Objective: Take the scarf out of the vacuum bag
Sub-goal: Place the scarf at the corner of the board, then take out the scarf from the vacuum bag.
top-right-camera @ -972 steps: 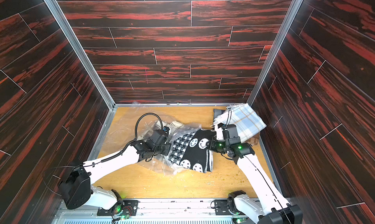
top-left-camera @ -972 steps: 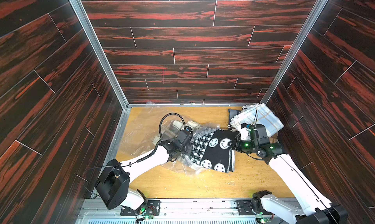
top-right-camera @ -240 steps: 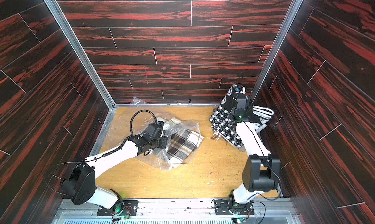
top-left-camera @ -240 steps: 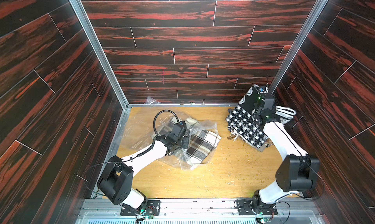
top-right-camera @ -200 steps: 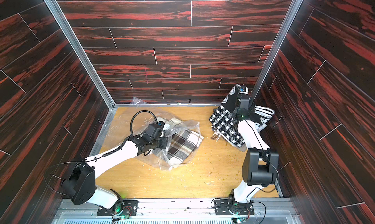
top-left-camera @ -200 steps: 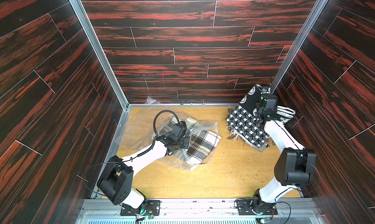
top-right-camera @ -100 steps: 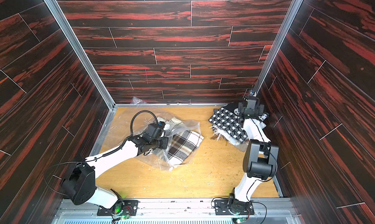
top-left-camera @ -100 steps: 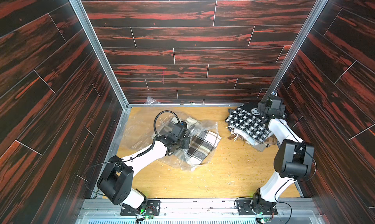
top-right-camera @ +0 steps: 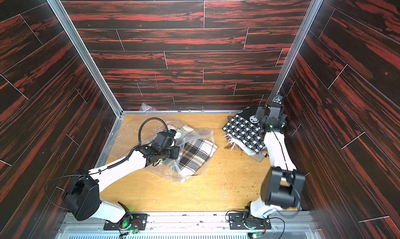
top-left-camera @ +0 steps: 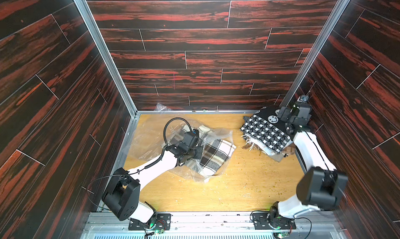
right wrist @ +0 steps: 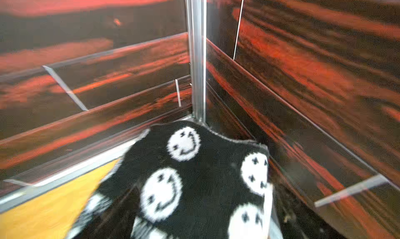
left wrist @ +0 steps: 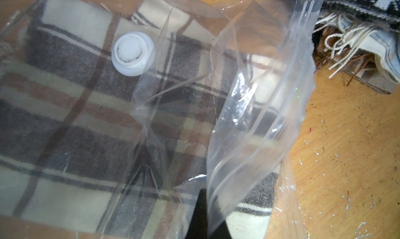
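The yellow wooden table (top-left-camera: 238, 183) fills the lower middle of both top views. The large clear crinkly vacuum bag (top-left-camera: 151, 136) lies on its left half, with a brown and cream checked scarf (top-left-camera: 216, 153) inside. A black and white knitted scarf (top-left-camera: 264, 131) with smiley faces lies outside the bag, on a pile of fringed cloths (top-left-camera: 256, 145) at the table's upper right. The left gripper (top-left-camera: 200, 154) has its jaws shut tight on a fold of the bag. The right gripper (top-left-camera: 282, 116) is over the black scarf, jaws wide and empty. A small round white valve (left wrist: 132, 53) sits on the bag. If the right arm pulls away low, it could drag the black scarf off the pile. If the left jaws slip, the bag could slide.
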Controlling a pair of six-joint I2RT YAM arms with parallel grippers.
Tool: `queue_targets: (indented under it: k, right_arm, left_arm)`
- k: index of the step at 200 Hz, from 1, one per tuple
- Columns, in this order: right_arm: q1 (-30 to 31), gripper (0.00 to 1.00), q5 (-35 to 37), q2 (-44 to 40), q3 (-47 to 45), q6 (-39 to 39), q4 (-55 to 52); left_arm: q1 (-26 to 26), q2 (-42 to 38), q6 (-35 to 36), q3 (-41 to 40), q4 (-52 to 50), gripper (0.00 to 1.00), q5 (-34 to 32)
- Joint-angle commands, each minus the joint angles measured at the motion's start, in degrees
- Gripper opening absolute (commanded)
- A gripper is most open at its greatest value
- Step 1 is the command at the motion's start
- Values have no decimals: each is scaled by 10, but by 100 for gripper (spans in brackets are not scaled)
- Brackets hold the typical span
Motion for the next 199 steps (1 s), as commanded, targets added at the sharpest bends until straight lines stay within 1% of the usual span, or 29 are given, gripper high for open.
queue_targets:
  k: [1,24,48,80,97,114,122,135,164,199]
  right_arm:
    - [30,98,-18,-62,-24,70,-66]
    - [52,98,-55,-124,-47,116,-120]
    - [71,98,-136,-187,-70,141,-170]
    - [140,97,-207,-259,-76,149,-238]
    - [168,97,-262,-290,-85,179,-268]
    - [178,97,-333,-318,-117,220,-280]
    - [180,92,-363,-333,-141,237,-274]
    - [186,92,-409,-358,-190,262,-256]
    - [231,92,-428,-395,-296,313,-202]
    - [299,92,-427,-390,-381,376,-149]
  left_arm:
    - [-6,-21,4,28,-29,0,-10]
    - [-12,-29,5,50,-55,0,-24]
    - [-22,-38,2,67,-76,0,-36]
    - [-47,-43,0,89,-105,0,-60]
    - [-62,-47,-4,96,-115,0,-72]
    - [-74,-55,-8,98,-119,0,-83]
    - [-79,-58,-10,98,-121,0,-89]
    - [-87,-62,-11,98,-124,0,-94]
    - [-95,-54,-12,100,-126,0,-93]
    - [-108,-43,-13,106,-117,0,-91]
